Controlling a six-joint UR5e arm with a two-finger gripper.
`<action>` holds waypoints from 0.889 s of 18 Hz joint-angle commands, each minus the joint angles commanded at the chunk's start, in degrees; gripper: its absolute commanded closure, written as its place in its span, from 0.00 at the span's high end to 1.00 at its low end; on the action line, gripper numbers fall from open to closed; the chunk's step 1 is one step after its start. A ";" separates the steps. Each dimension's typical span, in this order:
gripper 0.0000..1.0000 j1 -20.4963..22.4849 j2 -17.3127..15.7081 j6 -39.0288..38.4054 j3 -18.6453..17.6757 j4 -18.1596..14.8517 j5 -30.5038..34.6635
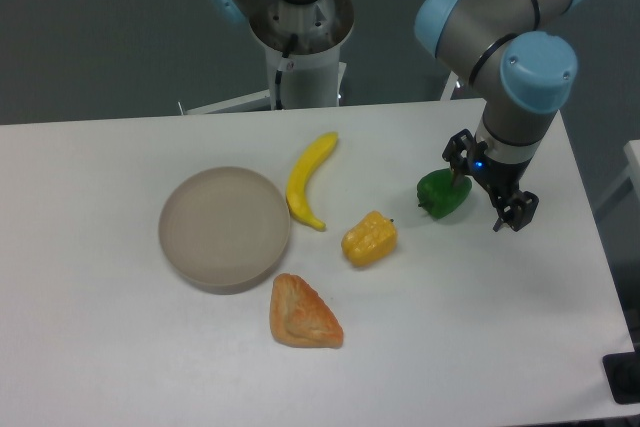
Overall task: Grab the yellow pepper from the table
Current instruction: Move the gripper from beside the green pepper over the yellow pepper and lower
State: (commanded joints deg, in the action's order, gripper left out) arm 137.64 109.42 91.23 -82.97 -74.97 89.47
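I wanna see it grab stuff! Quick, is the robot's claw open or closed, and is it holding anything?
Gripper: open, holding nothing, next to the green pepper. The yellow pepper lies untouched on the table.

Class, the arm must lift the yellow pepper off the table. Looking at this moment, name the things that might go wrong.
1. The open gripper hangs beside the green pepper, away from the yellow pepper; it might bump or grab the wrong one.
2. The banana lies near the yellow pepper, so a wide approach could nudge it.
3. The pepper looks lumpy and glossy, so it may slip.
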 joint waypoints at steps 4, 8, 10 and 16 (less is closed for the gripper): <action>1.00 -0.26 -0.09 -0.17 -0.18 0.00 0.00; 1.00 -0.97 0.09 -2.19 -1.40 0.00 -0.17; 1.00 -1.23 -0.52 -3.59 -3.24 0.44 -0.44; 1.00 -5.54 0.09 -9.66 -7.11 7.20 -0.18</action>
State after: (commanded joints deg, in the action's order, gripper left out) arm 132.10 109.51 81.57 -90.08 -67.77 89.30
